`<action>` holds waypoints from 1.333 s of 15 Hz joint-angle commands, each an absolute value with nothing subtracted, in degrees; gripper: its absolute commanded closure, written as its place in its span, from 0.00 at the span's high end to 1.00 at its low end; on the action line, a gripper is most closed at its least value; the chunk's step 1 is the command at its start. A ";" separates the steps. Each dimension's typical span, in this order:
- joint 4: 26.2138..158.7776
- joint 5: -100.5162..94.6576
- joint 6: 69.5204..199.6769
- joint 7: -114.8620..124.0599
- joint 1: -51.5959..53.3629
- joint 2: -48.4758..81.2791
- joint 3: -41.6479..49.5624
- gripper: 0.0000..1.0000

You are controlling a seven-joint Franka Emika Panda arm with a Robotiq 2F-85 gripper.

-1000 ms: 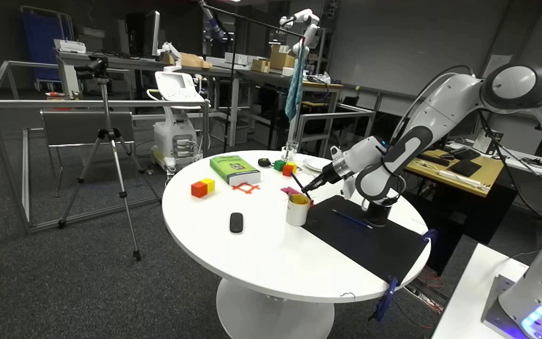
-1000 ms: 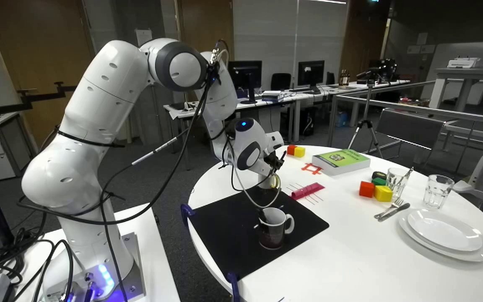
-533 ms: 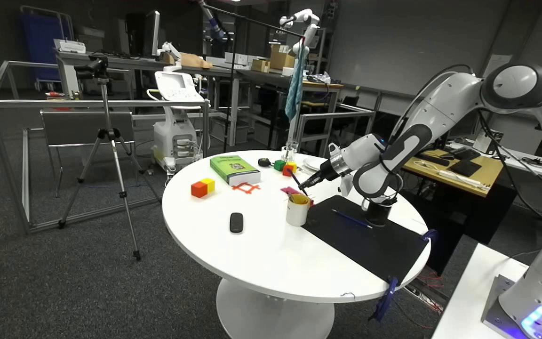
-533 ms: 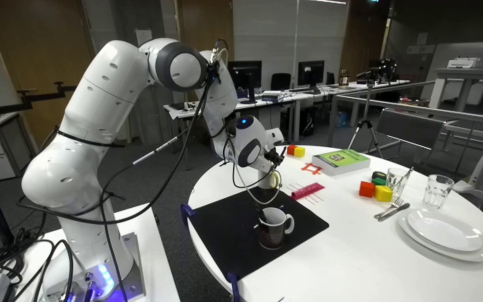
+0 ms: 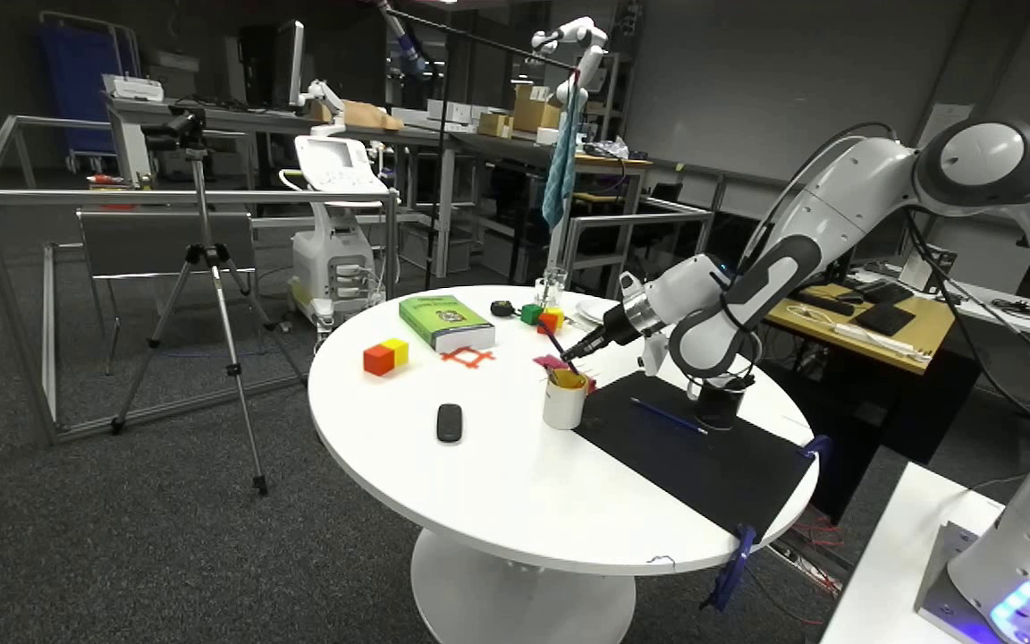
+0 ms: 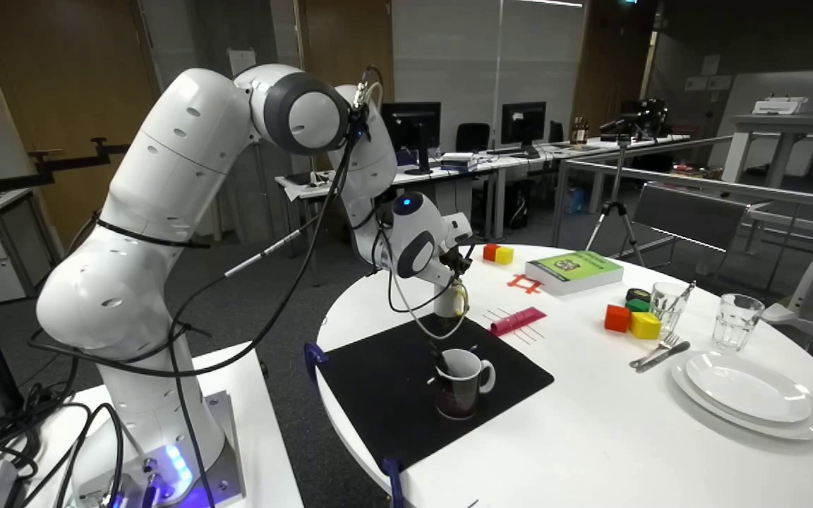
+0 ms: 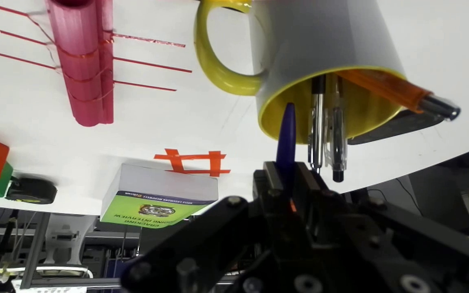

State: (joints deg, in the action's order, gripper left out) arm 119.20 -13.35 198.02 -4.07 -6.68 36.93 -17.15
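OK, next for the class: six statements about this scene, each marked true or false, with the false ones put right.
1. The gripper holds a purple pen. True.
2. The white mug has a yellow handle. True.
3. The white mug is empty. False: it holds pens.
4. The book stands on edge. False: the book lies flat.
5. The dark mug stands on the mat. True.
6. The fork lies on the mat. False: the fork lies off it, beside the knife.
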 commanded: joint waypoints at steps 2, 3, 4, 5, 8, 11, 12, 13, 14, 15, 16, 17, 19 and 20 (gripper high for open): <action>118.55 -14.86 198.02 -3.63 -7.37 37.19 -17.78 0.03; 118.53 -14.90 198.02 -3.66 -7.42 37.31 -17.77 0.03; 118.46 -15.03 198.01 -3.60 -7.67 37.58 -18.02 0.03; 118.47 -15.05 198.01 -3.44 -7.87 37.80 -18.28 0.03; 118.40 -15.09 198.00 -3.24 -8.17 38.50 -18.71 0.03; 118.43 -15.18 198.00 -3.37 -8.29 39.42 -18.91 0.03; 118.34 -15.15 198.00 -3.45 -8.19 39.71 -18.81 0.03; 118.34 -15.11 198.00 -3.47 -8.15 39.87 -18.75 0.03; 118.32 -15.14 198.00 -3.47 -8.21 40.04 -18.82 0.03; 118.33 -15.14 198.00 -3.49 -8.23 40.18 -18.83 0.03; 118.29 -15.11 198.00 -3.52 -8.19 40.33 -18.78 0.03; 118.38 -14.96 198.00 -3.49 -8.04 40.35 -18.61 0.38; 118.32 -14.83 198.01 -3.49 -7.90 40.37 -18.47 0.44; 118.28 -14.80 198.01 -3.49 -7.85 40.36 -18.43 0.53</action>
State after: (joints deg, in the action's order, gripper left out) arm 119.19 -13.39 198.01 -4.03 -6.77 40.01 -17.66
